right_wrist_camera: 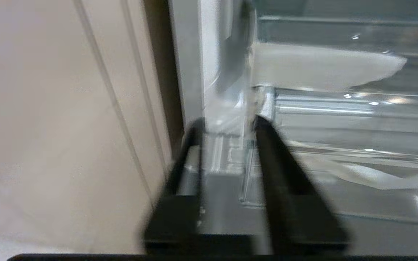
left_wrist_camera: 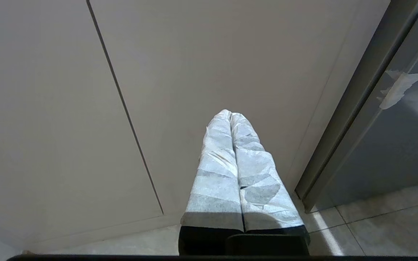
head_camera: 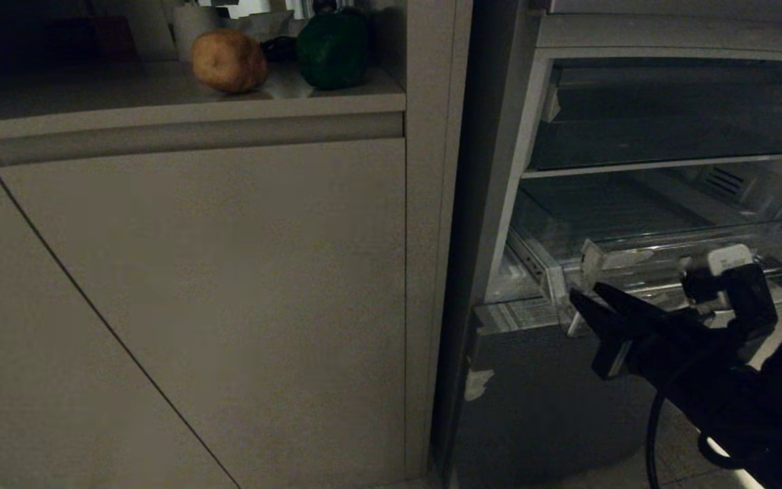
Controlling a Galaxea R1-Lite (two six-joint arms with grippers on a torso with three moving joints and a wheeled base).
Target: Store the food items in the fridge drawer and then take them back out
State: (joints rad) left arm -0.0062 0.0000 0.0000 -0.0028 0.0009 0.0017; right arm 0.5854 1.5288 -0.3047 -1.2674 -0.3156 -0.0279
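A tan potato (head_camera: 228, 60) and a dark green bell pepper (head_camera: 333, 49) sit side by side on the countertop, left of the open fridge. The clear fridge drawer (head_camera: 642, 261) (right_wrist_camera: 339, 108) stands pulled out, and I see nothing inside it. My right gripper (head_camera: 588, 293) (right_wrist_camera: 227, 123) is at the drawer's left front corner. It is open, its black fingers (right_wrist_camera: 285, 174) are apart, and they hold nothing. My left gripper (left_wrist_camera: 230, 114) is shut, its white-taped fingers pressed together. It hangs low in front of the cabinet door, outside the head view.
A white paper roll (head_camera: 194, 24) stands behind the potato. Below the drawer is a grey panel (head_camera: 533, 407) (left_wrist_camera: 405, 152) with one tape scrap. A beige cabinet door (head_camera: 194, 305) fills the left, and another clear bin (head_camera: 669, 115) sits above the drawer.
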